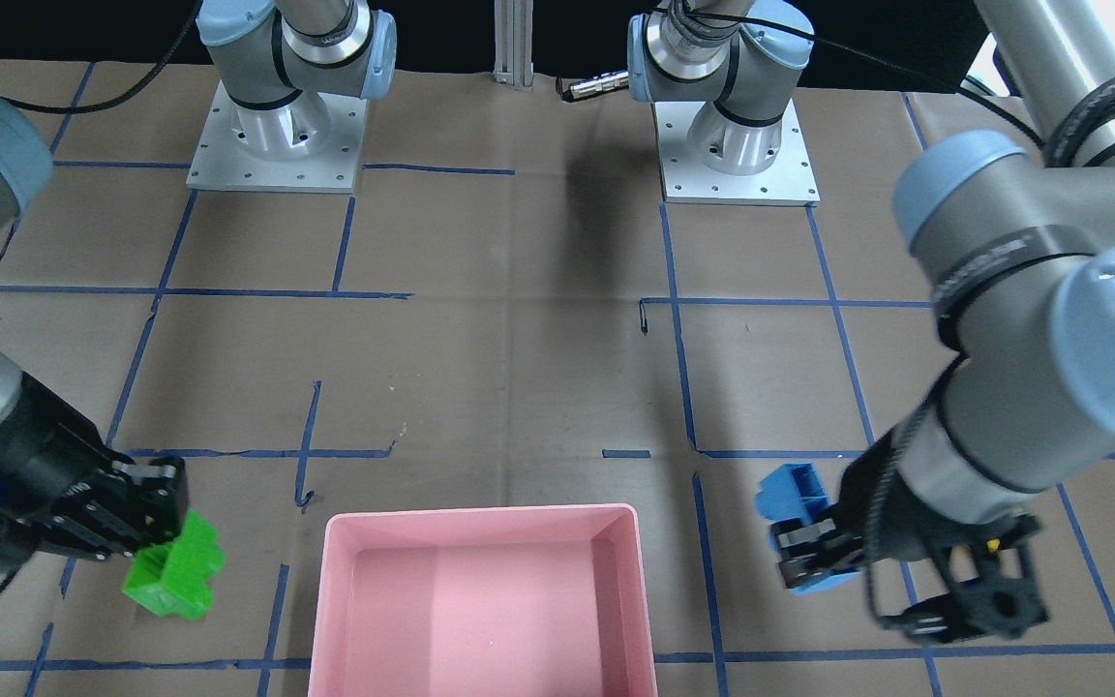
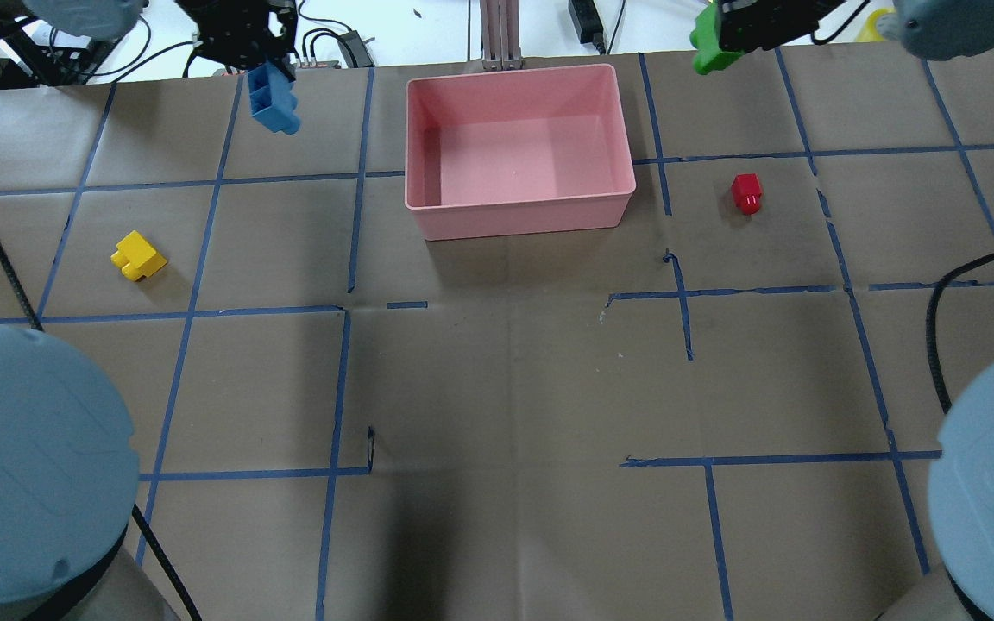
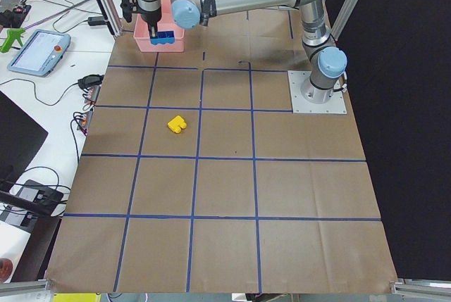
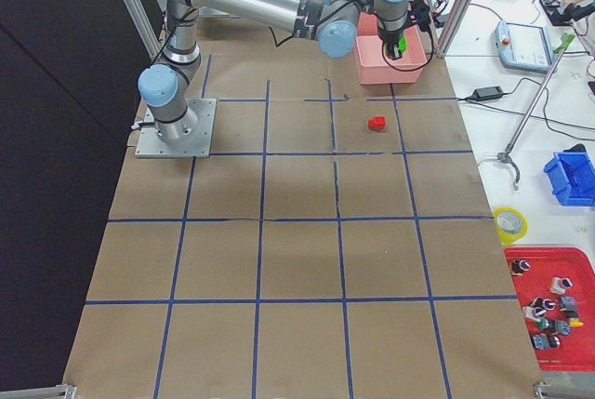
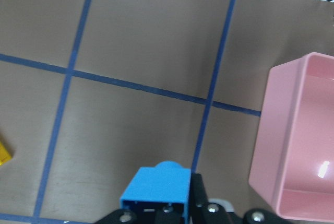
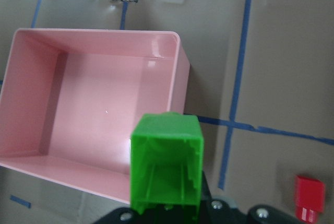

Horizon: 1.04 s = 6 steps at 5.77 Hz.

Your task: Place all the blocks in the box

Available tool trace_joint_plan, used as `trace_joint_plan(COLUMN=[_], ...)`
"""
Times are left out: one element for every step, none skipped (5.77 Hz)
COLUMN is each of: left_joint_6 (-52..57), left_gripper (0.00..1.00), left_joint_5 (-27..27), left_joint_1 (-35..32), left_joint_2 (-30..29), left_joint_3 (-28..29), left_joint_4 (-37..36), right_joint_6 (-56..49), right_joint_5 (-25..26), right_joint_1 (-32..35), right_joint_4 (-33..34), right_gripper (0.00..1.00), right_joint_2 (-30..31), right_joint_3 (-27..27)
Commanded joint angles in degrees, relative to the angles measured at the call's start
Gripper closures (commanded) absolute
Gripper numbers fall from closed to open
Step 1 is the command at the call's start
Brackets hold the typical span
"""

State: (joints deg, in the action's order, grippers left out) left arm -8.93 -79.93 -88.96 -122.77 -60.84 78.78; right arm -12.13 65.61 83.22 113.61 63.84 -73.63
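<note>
Brown table (image 2: 506, 388), blue tape grid (image 2: 247, 473)

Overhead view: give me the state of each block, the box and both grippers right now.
green block, gripped by right gripper, outside the box.
blue block, gripped by left gripper, outside the box.
red block, loose on the table, untouched.
yellow block, loose on the table, untouched.
box, upright, empty.
left gripper, shut on blue block.
right gripper, shut on green block.

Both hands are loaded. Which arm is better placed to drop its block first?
Right. The right hand holds the green block nearer the box than the left hand holds the blue block.
</note>
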Motion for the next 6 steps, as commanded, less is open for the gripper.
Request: trace_joint_plan(left_joint_6=[-6.5,-9.1,-10.9,-11.2,-11.1,-11.2], left_gripper=[0.99,0.97,0.8,0.28,0.01,0.0], left_joint_5=[-0.1,-0.1,-0.1,-1.2,-0.9,-1.1], left_joint_1=[-8.8,-9.3,-10.3,-10.8,-10.7,-10.7], left_joint_2=[-7.1,-8.6,-10.1,-10.3,-9.5,-8.9], left_joint_3=[4.9,4.4,4.2,4.1,3.9,3.9], left_joint_4=[-1.1,-3.5,-5.4,-7.0,-7.0,-6.4], right_joint_6=[11.2,15.3,16.4,16.4,16.2,15.6], right_joint_5=[-0.9,-0.9,-0.9,-0.8,-0.8,-0.1], right_joint_1=[6.9,8.9,10.2,10.2,10.2,9.5], right_joint_4=[7.0,6.8,6.2,6.0,5.9,5.6], right_gripper=[0.94,0.01,0.0,0.0,0.0,0.0], right_joint_2=[-8.3,-8.8,-10.0,-9.9,-9.7,-8.8], right_joint_3=[4.9,4.3,4.9,4.9,4.8,3.6])
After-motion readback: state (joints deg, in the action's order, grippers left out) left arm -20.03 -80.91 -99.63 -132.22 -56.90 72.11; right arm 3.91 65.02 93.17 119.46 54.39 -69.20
